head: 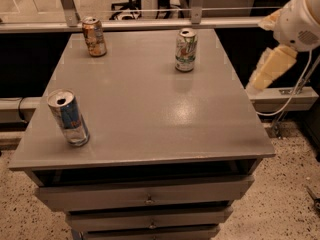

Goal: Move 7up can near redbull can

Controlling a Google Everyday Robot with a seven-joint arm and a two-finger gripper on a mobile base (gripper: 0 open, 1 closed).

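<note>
Filling mid-frame: grey drawer cabinet [150, 114]. At the upper right edge, off the cabinet's side: white robot arm [300, 21] with gripper [272, 66], well apart from every can, open and empty. Upright at lower left: redbull can [68, 117]. Upright at upper middle, well apart from it: 7up can [185, 50]. At upper left: orange-brown can [94, 36].

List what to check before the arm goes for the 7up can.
1. 7up can upright, far right of the tabletop: ok.
2. redbull can upright, near left corner: ok.
3. Nothing standing between those two cans: ok.
4. Orange-brown can at the far left corner, off that line: ok.
5. Gripper beyond the table's right edge, touching no can: ok.
</note>
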